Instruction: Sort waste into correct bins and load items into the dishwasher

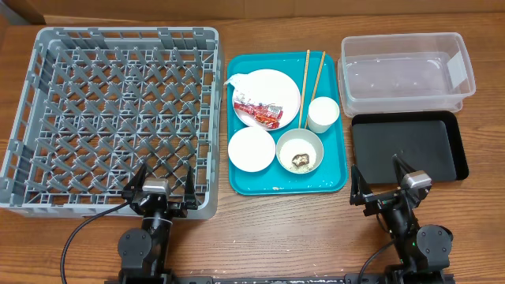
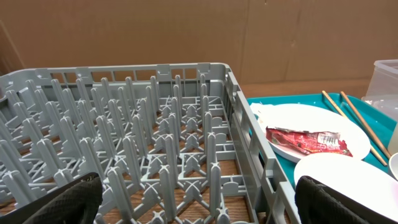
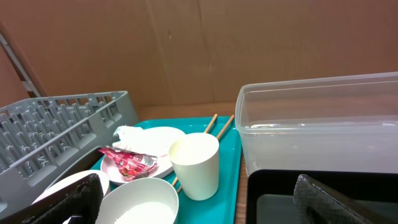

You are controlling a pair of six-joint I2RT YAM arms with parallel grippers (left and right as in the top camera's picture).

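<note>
Gaping wide, left fingers (image 2: pixel 56 204) and right fingers (image 3: pixel 348 205) hold nothing.

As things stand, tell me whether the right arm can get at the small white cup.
Probably yes. The cup stands upright at the teal tray's right side, nearest the open right tool. Nothing covers it, though the chopsticks and a bowl sit close.

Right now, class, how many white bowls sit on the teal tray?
1. The empty plate is near left on the teal tray; the bowl, holding a brown lump, beside it.
</note>
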